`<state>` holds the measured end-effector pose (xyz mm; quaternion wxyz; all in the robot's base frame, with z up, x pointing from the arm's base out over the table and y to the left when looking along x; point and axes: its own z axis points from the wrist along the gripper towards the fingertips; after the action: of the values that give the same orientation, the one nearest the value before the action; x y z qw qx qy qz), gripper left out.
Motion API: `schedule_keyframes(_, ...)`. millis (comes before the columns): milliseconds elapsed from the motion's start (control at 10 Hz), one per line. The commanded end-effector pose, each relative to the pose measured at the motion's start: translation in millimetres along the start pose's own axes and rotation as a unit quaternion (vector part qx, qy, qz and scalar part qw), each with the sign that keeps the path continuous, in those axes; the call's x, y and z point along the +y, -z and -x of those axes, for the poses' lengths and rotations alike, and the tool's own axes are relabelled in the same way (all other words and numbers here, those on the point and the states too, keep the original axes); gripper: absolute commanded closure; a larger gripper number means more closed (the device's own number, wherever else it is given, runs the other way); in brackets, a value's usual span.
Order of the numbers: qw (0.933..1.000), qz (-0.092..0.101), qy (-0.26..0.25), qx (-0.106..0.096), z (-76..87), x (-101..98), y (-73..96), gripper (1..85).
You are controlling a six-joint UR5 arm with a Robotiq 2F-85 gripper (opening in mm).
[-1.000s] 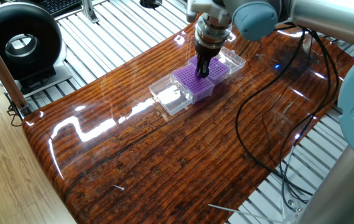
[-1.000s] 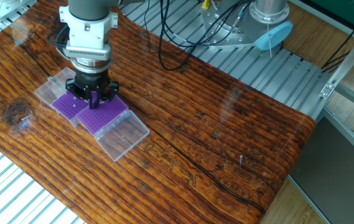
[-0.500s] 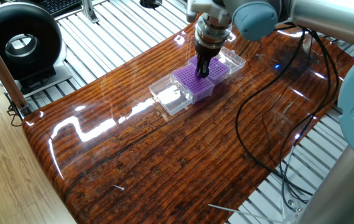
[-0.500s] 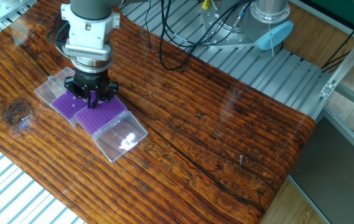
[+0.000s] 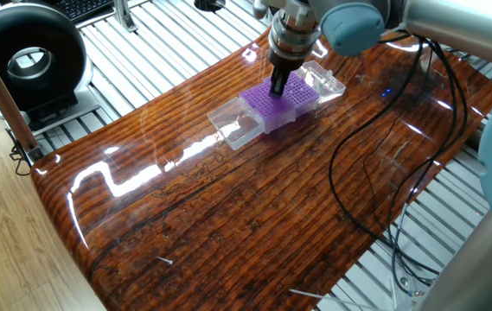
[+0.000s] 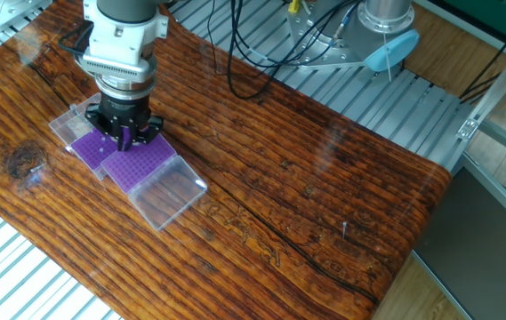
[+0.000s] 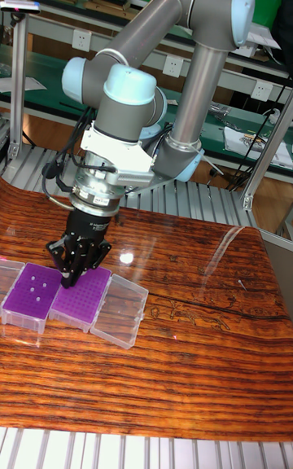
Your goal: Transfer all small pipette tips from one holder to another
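Left rack (image 7: 32,291): a purple grid in a clear box, seen in the tall fixed view. A few pale dots are seen on its top; these may be the small pipette tips (image 7: 34,291), but they are too small to be sure.

Right rack (image 7: 81,297): a second purple grid, placed just beside the first one. Its holes are seen as fine dots and no tip can be made out in it.

Clear lid (image 7: 119,309): it is opened flat on the table (image 7: 187,371), attached to the outer side of the right rack. Nothing is seen inside it.

Gripper (image 7: 72,275): it is pointed straight down above the seam between the two racks. The fingers are seen close together, but whether a tip is pinched between them cannot be told.

One fixed view: the racks (image 5: 282,102) are shown as one purple block with a clear lid (image 5: 233,130) at the near end and another clear lid (image 5: 325,81) at the far end. The gripper (image 5: 277,87) is over the middle.

The other fixed view: the gripper (image 6: 124,139) hides part of both racks (image 6: 137,163); only the inner edge of the far lid is covered by it.
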<state>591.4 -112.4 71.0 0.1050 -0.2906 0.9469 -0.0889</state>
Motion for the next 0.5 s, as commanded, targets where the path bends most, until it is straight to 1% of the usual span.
schedule_keyframes(0,0.9994,-0.010,-0.034,-0.004,1.5,-7.6,5.4,84.3)
schedule_keyframes(100,0.9992,-0.014,-0.037,-0.004,0.9,-9.5,6.3,84.3)
schedule_keyframes(200,0.9990,-0.013,-0.043,-0.003,0.0,-9.2,7.7,84.3)
schedule_keyframes(300,0.9989,-0.018,-0.043,0.004,-2.8,-12.0,10.4,84.3)
schedule_keyframes(400,0.9989,-0.019,-0.043,0.004,-3.3,-13.3,11.3,84.3)
